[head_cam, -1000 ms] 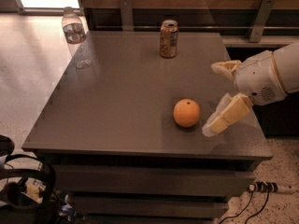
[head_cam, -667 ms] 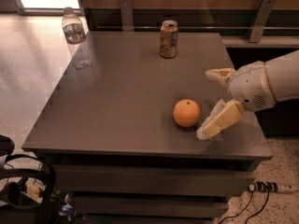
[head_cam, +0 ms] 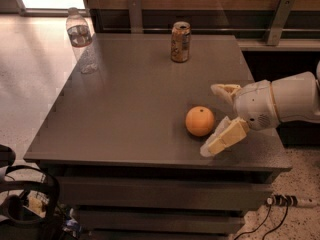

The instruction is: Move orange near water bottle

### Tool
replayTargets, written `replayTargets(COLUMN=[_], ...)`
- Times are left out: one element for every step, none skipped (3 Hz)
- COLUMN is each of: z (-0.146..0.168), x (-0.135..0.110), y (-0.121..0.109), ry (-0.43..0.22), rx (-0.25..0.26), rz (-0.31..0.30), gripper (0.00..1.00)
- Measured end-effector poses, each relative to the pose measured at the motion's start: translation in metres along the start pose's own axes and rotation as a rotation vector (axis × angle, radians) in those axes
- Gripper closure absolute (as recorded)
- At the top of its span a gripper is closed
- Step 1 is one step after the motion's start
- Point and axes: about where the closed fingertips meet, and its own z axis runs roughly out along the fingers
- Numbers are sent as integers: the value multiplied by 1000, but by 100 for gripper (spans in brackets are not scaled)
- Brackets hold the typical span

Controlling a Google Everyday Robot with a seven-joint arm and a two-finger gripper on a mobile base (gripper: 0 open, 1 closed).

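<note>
The orange sits on the dark grey table, right of centre near the front. The clear water bottle stands upright at the table's far left corner. My gripper reaches in from the right at table height, open, with one cream finger behind the orange's right side and the other in front of it. The near finger almost touches the orange; the orange lies at the mouth of the jaws, not clasped.
An orange-tan drink can stands at the back middle of the table. A wooden wall with metal brackets runs behind. Black equipment and cables sit on the floor at the lower left.
My gripper has moved left toward the orange, so its fingers now flank the orange's right side. The orange, bottle and can have not moved.
</note>
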Motion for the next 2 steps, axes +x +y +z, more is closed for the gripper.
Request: replayTargets(z=[20, 38], x=[1, 4], y=[1, -1], ry=[-20, -25], rx=[-16, -28], rz=[8, 22], gripper=[9, 40])
